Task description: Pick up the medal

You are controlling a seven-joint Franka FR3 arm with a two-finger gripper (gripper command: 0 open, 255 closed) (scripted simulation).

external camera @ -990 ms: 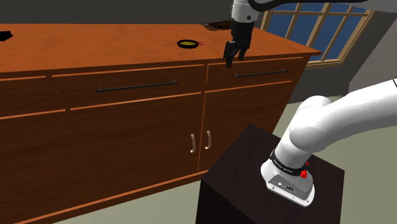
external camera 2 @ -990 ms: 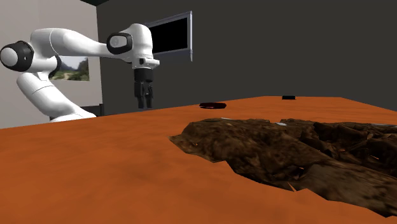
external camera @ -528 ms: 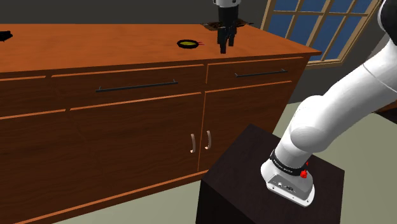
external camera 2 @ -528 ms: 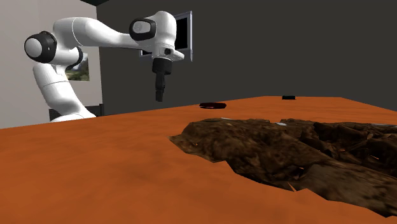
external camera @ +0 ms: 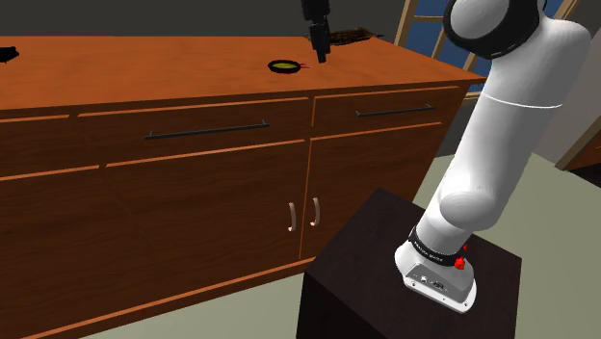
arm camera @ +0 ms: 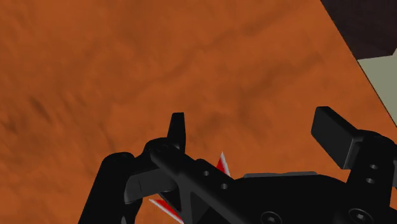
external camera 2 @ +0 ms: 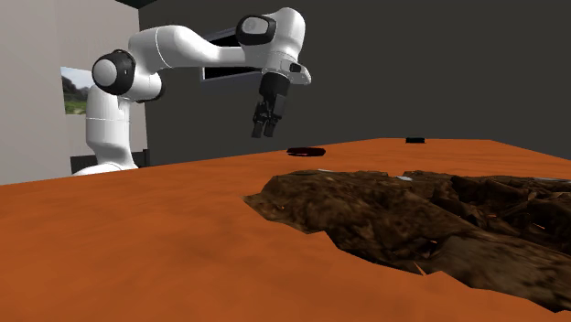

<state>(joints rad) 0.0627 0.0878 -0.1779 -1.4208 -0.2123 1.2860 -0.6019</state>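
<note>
Your fingers [arm camera: 331,130] are standing apart and gripping nothing. The gripper [external camera: 321,55] is hanging above the worktop [external camera: 144,67], tilting a little in the second exterior view. The medal [external camera: 284,66], a small yellowish disc with a red strip at one side, is lying flat on the worktop. It is near the gripper, on the shoulder view's left of it, and not under it. In the wrist view, red and white points [arm camera: 221,164] are peeking out from behind the gripper body. They are probably the ribbon, though you cannot be sure.

Here is what you are risking. The medal is thin and flat, so if you are descending off-centre the fingers may be closing on bare worktop or nudging the disc away. If you are pressing down too far, you are jamming the tips into the surface. If you are catching the ribbon alone, the disc may be swinging loose.

Nothing is standing between the gripper and the medal. A brown lump [external camera: 347,37] is sitting farther back, apart from the medal. A dark thing [external camera: 6,55] is lying well off at the shoulder view's left.
</note>
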